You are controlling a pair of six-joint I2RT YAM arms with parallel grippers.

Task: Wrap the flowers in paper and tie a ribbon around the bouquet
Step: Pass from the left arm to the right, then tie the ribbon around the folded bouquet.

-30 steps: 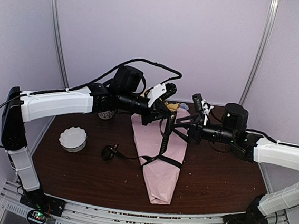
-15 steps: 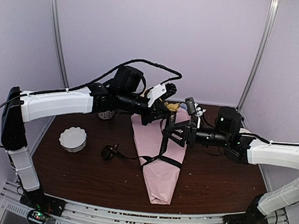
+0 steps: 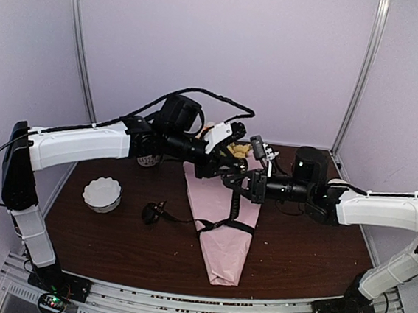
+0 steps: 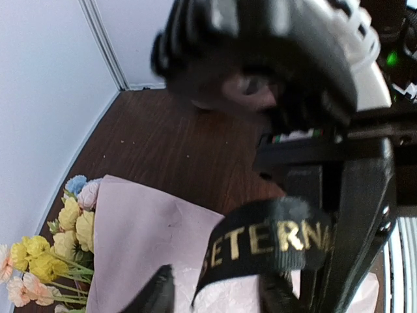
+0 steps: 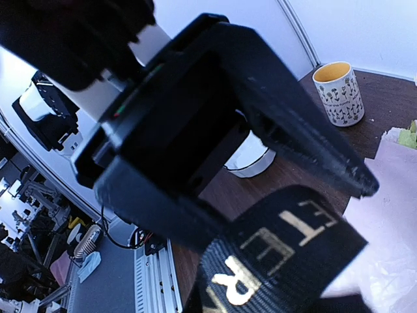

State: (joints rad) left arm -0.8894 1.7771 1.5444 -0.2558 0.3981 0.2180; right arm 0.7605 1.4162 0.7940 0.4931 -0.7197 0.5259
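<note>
The bouquet lies mid-table: pink paper point(image 3: 223, 202) forms a cone tapering toward me, with yellow and peach flowers point(image 3: 238, 150) at its far end. A black ribbon point(image 3: 226, 224) bands the cone, and one strand rises to the grippers. My left gripper point(image 3: 226, 167) hovers over the wide end. In the left wrist view its fingers point(image 4: 156, 295) stand apart, with the gold-lettered ribbon point(image 4: 267, 244) loose between them, above paper point(image 4: 143, 241) and flowers point(image 4: 39, 254). My right gripper point(image 3: 242, 183) meets it from the right, shut on the ribbon point(image 5: 287, 248).
A white scalloped bowl point(image 3: 102, 193) sits at the left. A patterned mug point(image 5: 339, 91) stands at the back left, half hidden behind my left arm in the top view. The ribbon's loose tail ends in a black clump point(image 3: 150, 212) left of the cone.
My right arm has slid left to the raised ribbon strand and closed on it. My left gripper's jaws have parted from the ribbon. The bouquet has stayed put.
</note>
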